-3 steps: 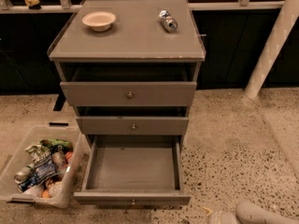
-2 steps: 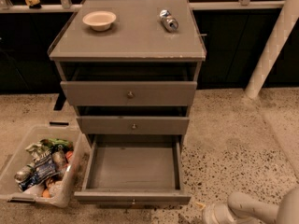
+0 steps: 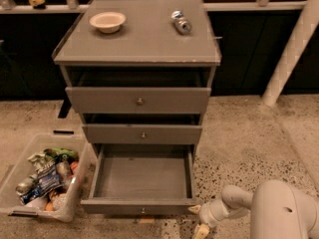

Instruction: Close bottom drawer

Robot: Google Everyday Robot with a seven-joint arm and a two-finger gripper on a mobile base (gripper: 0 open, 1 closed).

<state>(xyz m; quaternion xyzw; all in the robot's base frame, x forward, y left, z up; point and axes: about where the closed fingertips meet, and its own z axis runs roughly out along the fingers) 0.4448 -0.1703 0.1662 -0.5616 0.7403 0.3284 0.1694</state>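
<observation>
The bottom drawer of the grey cabinet is pulled far out. Its plain grey inside holds nothing, and its slim front with a tiny round knob faces me near the bottom edge of the camera view. My gripper is low at the bottom right, just right of the drawer front's right corner and close to the floor. Its two yellowish fingertips stand apart with nothing between them. My white arm reaches in from the lower right corner.
The middle drawer and the top drawer stand slightly out. A bowl and a lying can rest on the cabinet top. A clear bin of snacks sits on the floor to the left. A white post stands at right.
My arm has come in further from the lower right, and the gripper now sits next to the bottom drawer's front right corner. The bottom drawer has moved in slightly.
</observation>
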